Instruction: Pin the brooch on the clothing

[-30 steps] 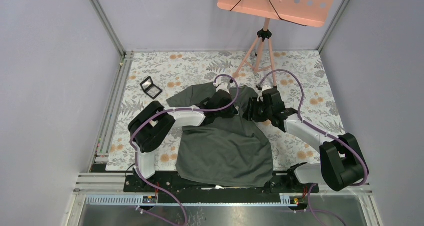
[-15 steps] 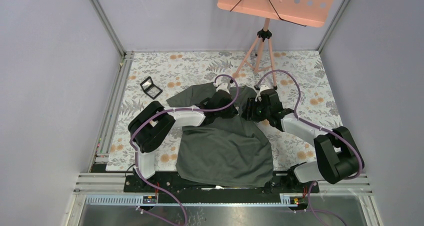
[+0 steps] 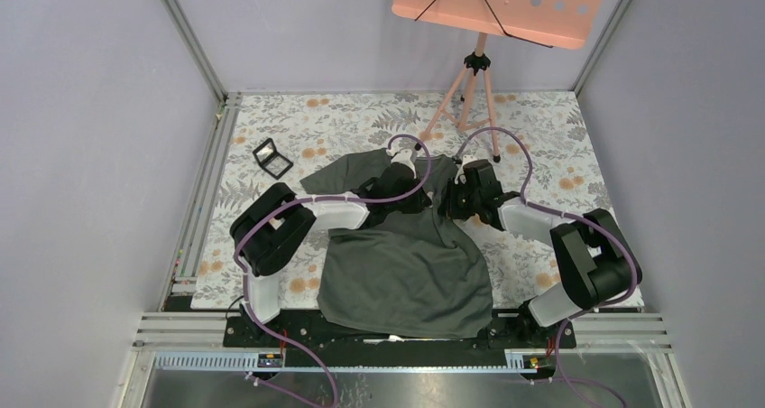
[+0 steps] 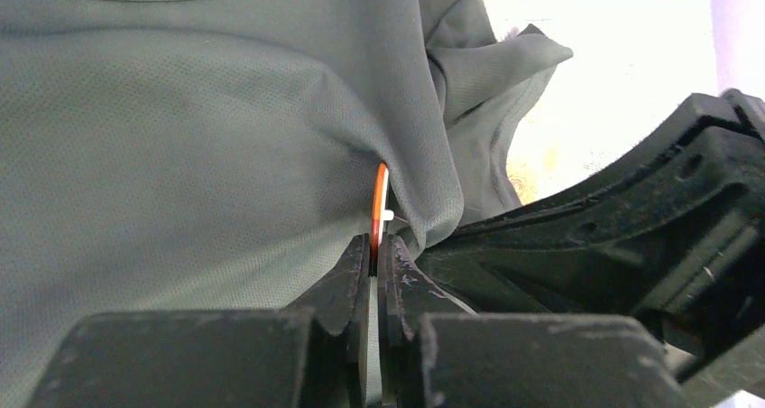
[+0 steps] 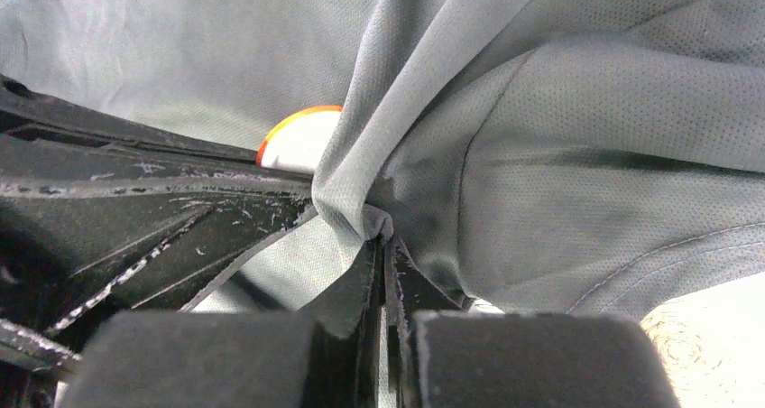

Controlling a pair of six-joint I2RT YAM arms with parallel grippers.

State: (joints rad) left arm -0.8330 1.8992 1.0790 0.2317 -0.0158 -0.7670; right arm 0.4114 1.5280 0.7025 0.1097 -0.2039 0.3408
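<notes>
Floral table (image 3: pixel 577 128), clothing (image 3: pixel 406 264) spread flat, both arms at its collar end.
Pinched tight, left gripper (image 4: pixel 376 262) holds brooch (image 4: pixel 379 200) edge-on against cloth; right gripper (image 5: pixel 381 250) clamps a fabric fold, brooch just left of its tips.

Top view: black elbow block (image 3: pixel 591 268) of the right arm found swung in from the 4 o'clock table edge toward 10 o'clock, nearer the dark grey-green T-shirt (image 3: pixel 406 273). Its white forearm link (image 3: pixel 523 217) seen laid flatter. The right gripper (image 3: pixel 451 200) carried slightly toward 9 o'clock. The purple cable loop (image 3: pixel 494 133) shifted likewise.
</notes>
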